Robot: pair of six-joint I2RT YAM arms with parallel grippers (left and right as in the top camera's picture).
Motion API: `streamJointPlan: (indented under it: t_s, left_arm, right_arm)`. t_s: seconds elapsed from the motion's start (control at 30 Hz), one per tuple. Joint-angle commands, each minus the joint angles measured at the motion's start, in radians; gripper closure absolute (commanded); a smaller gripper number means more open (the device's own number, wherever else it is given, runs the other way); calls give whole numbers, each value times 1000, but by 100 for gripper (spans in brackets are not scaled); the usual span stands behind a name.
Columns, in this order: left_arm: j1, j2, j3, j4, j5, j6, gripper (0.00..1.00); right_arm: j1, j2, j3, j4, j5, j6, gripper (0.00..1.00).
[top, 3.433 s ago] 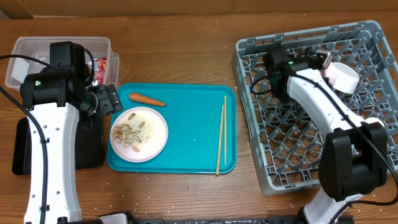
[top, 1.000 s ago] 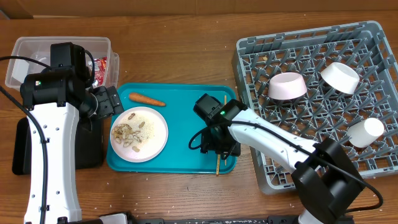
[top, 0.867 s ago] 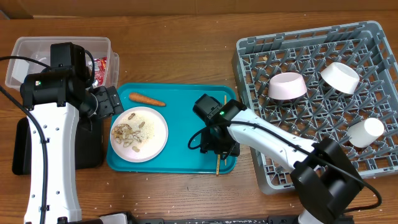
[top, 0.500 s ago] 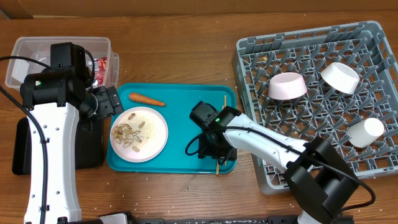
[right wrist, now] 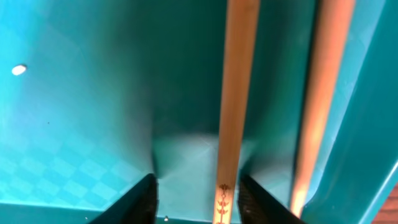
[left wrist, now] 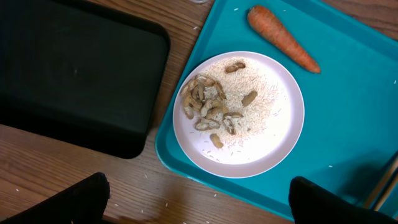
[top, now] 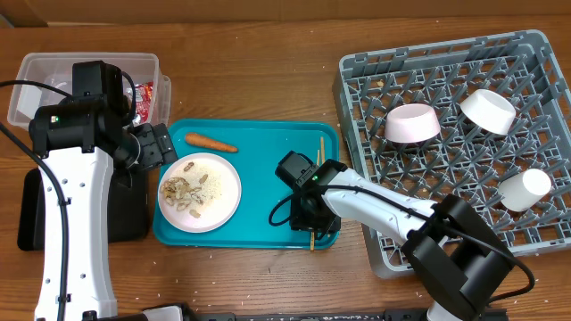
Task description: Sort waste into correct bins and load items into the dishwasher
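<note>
You're going for the thin light wooden chopsticks [top: 321, 153], which are lying far-to-near along the right side of the large teal plastic tray [top: 259, 227], just left of the large square grey plastic dish rack [top: 353, 100]. Your right gripper [top: 310, 217] is pressing down over their near part, with the arm reaching left from the rack side and the wrist pointing straight down. It's partly open and gripping nothing: the fingers [right wrist: 144, 198] are straddling only one stick [right wrist: 236, 93], while the other stick [right wrist: 320, 93] is lying outside them, beside the tray's raised wall. If you close now you're probably getting a single stick. So either be planning two trips, or be widening and shifting right to bracket both. Tips look like they're touching the tray floor, which a stick this thin needs. Be closing slowly so it isn't rolling out. You're gripping near one end, so expect the far end to droop on the lift. Your left gripper [left wrist: 199, 193] is hanging wide open and empty above the round white-pink plate [left wrist: 273, 140], clear of this pick.
</note>
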Motion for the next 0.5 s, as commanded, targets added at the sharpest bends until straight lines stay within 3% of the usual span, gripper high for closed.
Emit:
streamJointPlan:
  t_s: [0.0, 0.1, 0.33, 0.47]
  left_arm:
    - [4, -2, 8, 0, 5, 0, 6]
    - [4, -2, 8, 0, 5, 0, 6]
    - [4, -2, 8, 0, 5, 0, 6]
    - [4, -2, 8, -4, 5, 1, 6]
  right_arm:
    - [2, 5, -12, 12, -2, 3, 64]
    - [2, 5, -12, 16, -2, 3, 80]
    - [1, 5, -9, 29, -2, -2, 92]
    - [-3, 4, 44, -16, 5, -78, 96]
